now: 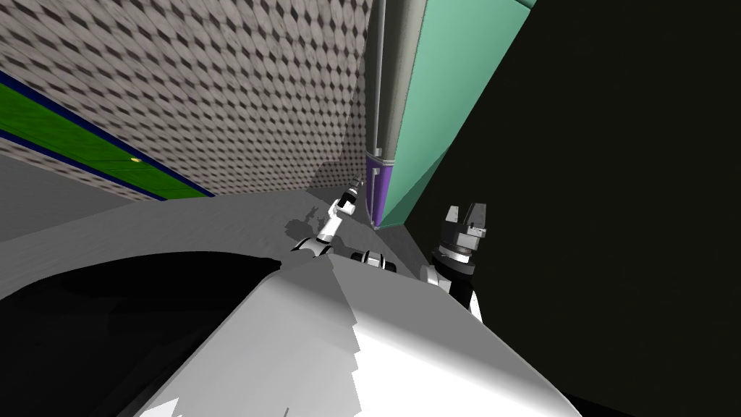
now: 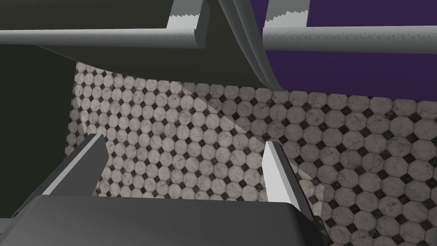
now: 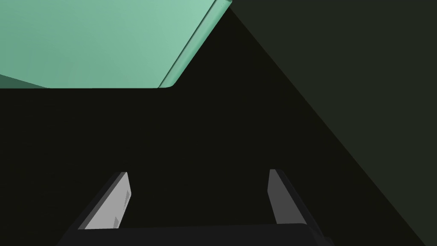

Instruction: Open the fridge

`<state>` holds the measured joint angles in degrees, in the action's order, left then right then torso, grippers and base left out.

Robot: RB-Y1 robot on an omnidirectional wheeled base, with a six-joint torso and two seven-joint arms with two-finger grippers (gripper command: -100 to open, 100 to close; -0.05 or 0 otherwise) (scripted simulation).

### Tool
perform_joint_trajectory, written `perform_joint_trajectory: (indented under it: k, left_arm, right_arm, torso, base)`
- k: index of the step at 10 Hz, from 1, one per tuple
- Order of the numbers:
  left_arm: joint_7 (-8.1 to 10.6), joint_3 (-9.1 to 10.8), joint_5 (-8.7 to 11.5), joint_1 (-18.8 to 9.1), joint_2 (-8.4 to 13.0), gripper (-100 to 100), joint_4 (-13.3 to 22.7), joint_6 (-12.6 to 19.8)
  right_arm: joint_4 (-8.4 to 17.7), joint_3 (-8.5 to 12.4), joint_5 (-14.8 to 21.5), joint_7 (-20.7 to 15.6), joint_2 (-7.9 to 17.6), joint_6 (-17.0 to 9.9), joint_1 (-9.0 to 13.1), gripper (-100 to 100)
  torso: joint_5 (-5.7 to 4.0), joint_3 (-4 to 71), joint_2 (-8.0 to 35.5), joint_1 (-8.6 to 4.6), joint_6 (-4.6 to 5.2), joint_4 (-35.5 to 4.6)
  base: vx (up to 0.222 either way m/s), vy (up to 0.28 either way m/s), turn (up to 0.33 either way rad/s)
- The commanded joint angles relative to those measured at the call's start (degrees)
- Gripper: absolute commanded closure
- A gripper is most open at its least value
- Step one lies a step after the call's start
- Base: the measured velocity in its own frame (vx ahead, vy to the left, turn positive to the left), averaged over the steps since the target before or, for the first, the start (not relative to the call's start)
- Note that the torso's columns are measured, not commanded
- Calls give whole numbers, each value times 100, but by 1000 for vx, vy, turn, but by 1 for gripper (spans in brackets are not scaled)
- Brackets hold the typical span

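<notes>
Two round grey bar handles (image 2: pixel 98 38) cross the left wrist view beyond the fingertips. Both are cut off at the picture's edges. One is mounted on a dark panel, the other on a purple panel, and a curved grey edge parts them. I cannot tell whether either door is ajar.

In the head view the tall fridge (image 1: pixel 441 94), with its grey front edge, mint-green side panel and purple lower section, stands at 1 o'clock, its top cut off.

The left gripper (image 1: pixel 352 192) appears small at 12 o'clock from my chest tip, just beside the purple section. Its fingers (image 2: pixel 277 175) stand wide apart, hold nothing and touch neither handle. An octagon-tiled grey and black surface (image 2: pixel 213 149) shows between them.

The right gripper (image 1: pixel 465 216) hangs at 3 o'clock from the left one, against a black area (image 1: pixel 615 181). Its blades are also spread wide and hold nothing.
</notes>
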<state>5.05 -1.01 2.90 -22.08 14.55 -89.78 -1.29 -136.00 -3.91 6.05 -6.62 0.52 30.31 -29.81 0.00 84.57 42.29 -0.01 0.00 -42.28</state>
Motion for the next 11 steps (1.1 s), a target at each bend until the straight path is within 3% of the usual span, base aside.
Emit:
perform_joint_trajectory:
  k: [1,6,11]
  left_arm:
    - [-2,10,35,-446,58,-100,356,178]
    - [-106,44,27,-1351,51,-100,1106,711]
    - [-204,74,-14,-2014,21,-100,1580,1033]
  right_arm:
    - [0,0,0,0,0,0,0,0]
    - [0,0,0,0,0,0,0,0]
    - [0,0,0,0,0,0,0,0]
  torso:
    - [0,4,-6,-1,0,2]
    - [0,-2,3,1,0,-1]
    - [0,0,-1,-2,0,0]
  base:
    - [36,-14,6]
    - [33,-11,9]
    - [34,-7,11]
